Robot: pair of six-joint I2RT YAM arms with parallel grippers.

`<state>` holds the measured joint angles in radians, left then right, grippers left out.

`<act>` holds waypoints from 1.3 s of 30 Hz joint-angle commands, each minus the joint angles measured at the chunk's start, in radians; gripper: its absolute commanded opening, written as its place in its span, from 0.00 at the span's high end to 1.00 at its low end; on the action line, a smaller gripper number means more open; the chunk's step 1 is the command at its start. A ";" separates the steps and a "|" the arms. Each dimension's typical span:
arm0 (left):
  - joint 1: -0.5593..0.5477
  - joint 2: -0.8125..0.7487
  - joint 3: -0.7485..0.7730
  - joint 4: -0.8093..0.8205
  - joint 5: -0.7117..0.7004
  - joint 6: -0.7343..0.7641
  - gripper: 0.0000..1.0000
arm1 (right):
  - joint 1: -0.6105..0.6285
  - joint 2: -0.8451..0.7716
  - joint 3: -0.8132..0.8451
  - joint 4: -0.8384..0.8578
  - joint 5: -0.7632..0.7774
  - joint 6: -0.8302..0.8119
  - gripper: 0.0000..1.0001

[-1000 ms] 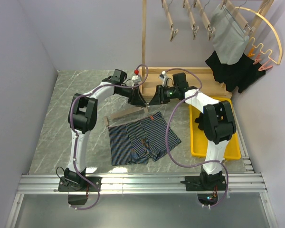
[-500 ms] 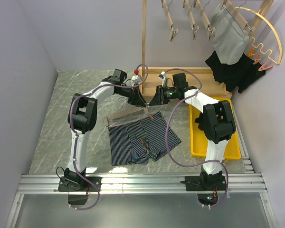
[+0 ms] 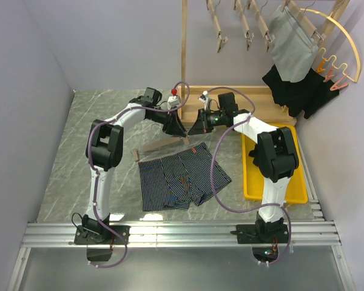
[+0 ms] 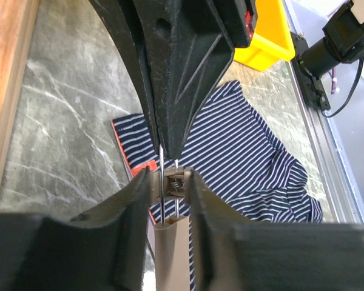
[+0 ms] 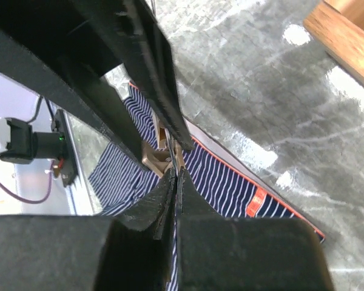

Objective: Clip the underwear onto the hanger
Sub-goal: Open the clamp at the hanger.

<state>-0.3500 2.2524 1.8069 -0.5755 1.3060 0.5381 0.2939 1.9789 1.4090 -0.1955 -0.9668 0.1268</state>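
The navy striped underwear (image 3: 181,176) lies flat on the marble table, its orange-edged waistband at the far side. A tan wooden hanger (image 3: 161,145) lies slanted along that waistband. My left gripper (image 3: 177,128) holds the hanger's tan clip end (image 4: 170,242), the clip's spring showing between its fingers (image 4: 127,206). My right gripper (image 3: 197,127) faces it from the right, shut on the thin metal wire above that clip (image 5: 164,159). In the left wrist view its black tips (image 4: 170,136) pinch the wire. The underwear shows below in both wrist views (image 4: 242,151) (image 5: 224,176).
A yellow tray (image 3: 294,194) lies at the right. A wooden rack post (image 3: 184,54) and base board (image 3: 261,97) stand behind the grippers. Clip hangers (image 3: 217,27), a grey garment (image 3: 291,45) and a black garment (image 3: 300,91) hang at the back right.
My right gripper has edged slightly left toward the left gripper. The hanger, the underwear and the left arm look unmoved.
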 commanded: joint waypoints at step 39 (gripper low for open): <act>-0.033 -0.208 -0.007 -0.193 -0.243 0.117 0.34 | 0.085 -0.180 -0.021 -0.067 0.100 -0.386 1.00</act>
<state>-0.3710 2.0781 1.7882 -0.7830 1.0679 0.6426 0.3710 1.8271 1.3705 -0.2642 -0.8726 -0.2554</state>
